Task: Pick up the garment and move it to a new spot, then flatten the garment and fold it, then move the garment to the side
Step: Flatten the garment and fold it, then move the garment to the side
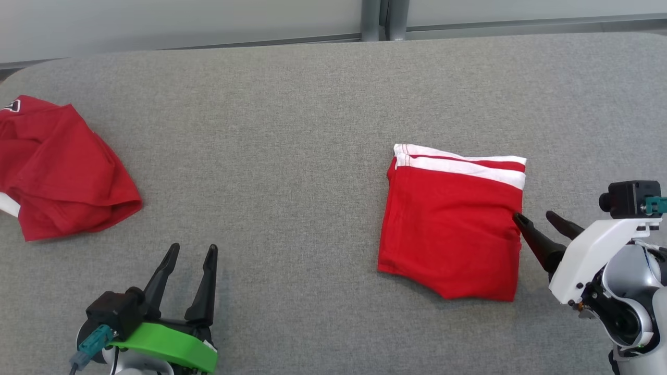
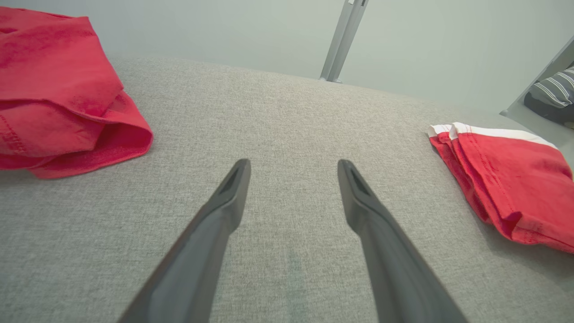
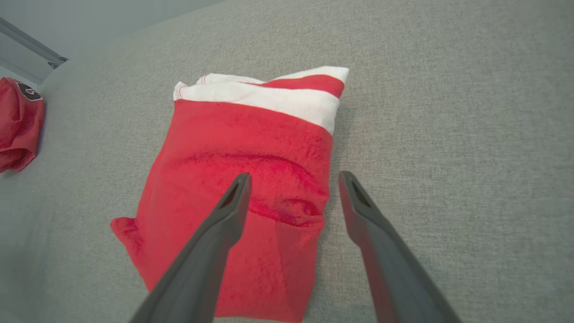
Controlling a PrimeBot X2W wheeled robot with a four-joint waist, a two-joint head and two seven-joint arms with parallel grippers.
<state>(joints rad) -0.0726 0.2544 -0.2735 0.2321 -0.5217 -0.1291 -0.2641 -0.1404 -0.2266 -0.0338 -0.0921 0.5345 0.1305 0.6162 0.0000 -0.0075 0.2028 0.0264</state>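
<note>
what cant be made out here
Head view: crumpled red garment cut off by left edge, logo unreadable.
Head view: folded garment hides its own lower layers.
Left wrist view: striped thing cut by right edge, unidentifiable.
Head view: right gripper touching folded garment or just above, unclear.

The crumpled red garment [image 3: 18, 130] bears a small black-and-white printed mark [image 3: 29, 92] that looks like a letter G.

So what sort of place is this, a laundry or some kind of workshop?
Probably an indoor test room for clothes folding, not a home: a broad grey fabric-covered table, a folded red garment and a crumpled red garment lying on it, and plain pale wall panels with a metal post behind.
</note>
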